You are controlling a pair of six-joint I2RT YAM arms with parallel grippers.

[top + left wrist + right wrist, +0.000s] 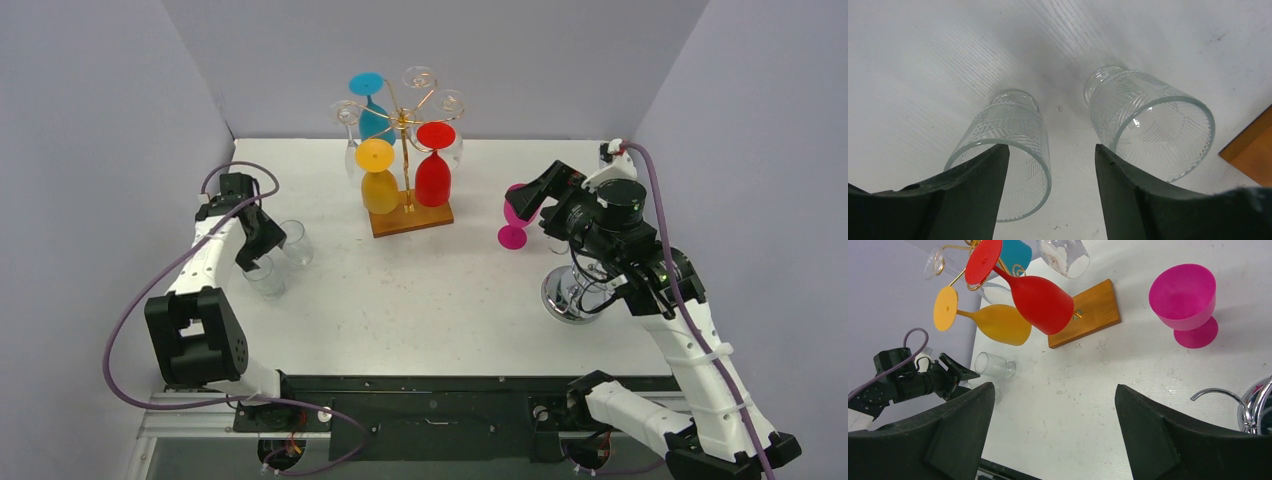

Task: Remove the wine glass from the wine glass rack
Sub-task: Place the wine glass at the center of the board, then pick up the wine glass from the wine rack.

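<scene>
A white table is lying before me, closed in by pale lavender walls. Toward its far middle the tall gold wire wine glass rack is standing on its flat brown wooden base. A yellow plastic wine glass, a red plastic wine glass and a teal plastic wine glass are hanging from its curled arms bowl-down, with several clear wine glasses hanging among them. To the right of the rack a magenta plastic wine glass is standing upright on the table, off the rack. My right pincer is hovering near it with its two fingers spread wide and nothing between them. In the top view that pincer is hiding part of the magenta bowl. A short chrome wire stand with a round silver base is sitting just under my right arm. My left pincer is hanging at the left side of the table, also spread. It is pointing down at two clear ribbed glass tumblers that are standing side by side. Its left finger is covering part of the nearer tumbler's rim, and I cannot tell whether they are touching.
</scene>
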